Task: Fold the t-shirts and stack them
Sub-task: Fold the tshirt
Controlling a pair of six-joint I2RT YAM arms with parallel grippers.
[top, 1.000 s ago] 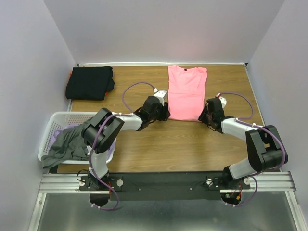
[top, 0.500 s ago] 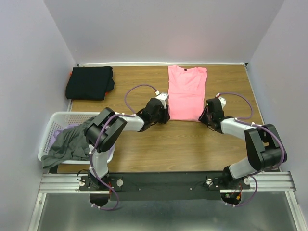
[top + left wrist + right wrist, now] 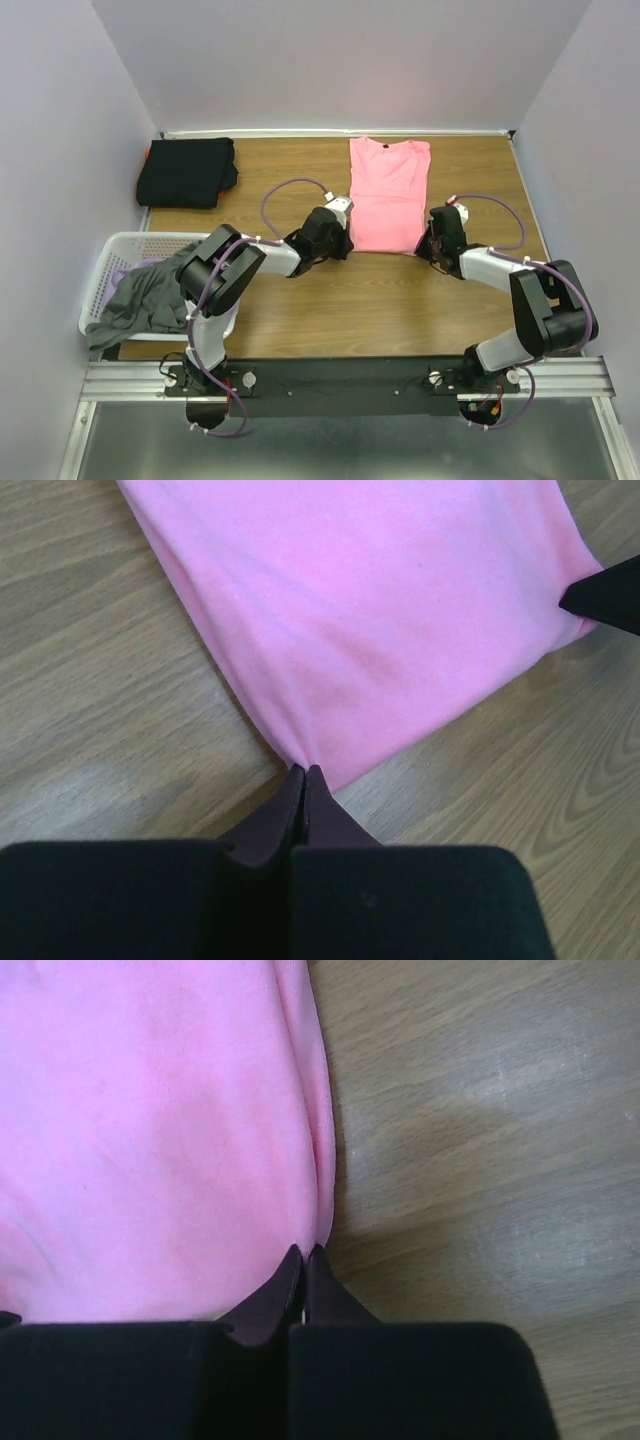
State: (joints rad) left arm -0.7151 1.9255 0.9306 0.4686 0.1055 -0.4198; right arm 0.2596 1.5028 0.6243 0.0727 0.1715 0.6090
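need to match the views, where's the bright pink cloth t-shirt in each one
Top external: bright pink cloth t-shirt, far centre of brown wooden table.
Left wrist: upper frame, corner in left end effector.
Right wrist: upper left, corner in right end effector.
Shared landmark: the shirt's near hem.

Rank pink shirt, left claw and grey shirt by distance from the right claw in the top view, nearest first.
1. Pink shirt: the right claw is shut on its near right corner.
2. Left claw: at the shirt's near left corner.
3. Grey shirt: in the basket, far left.
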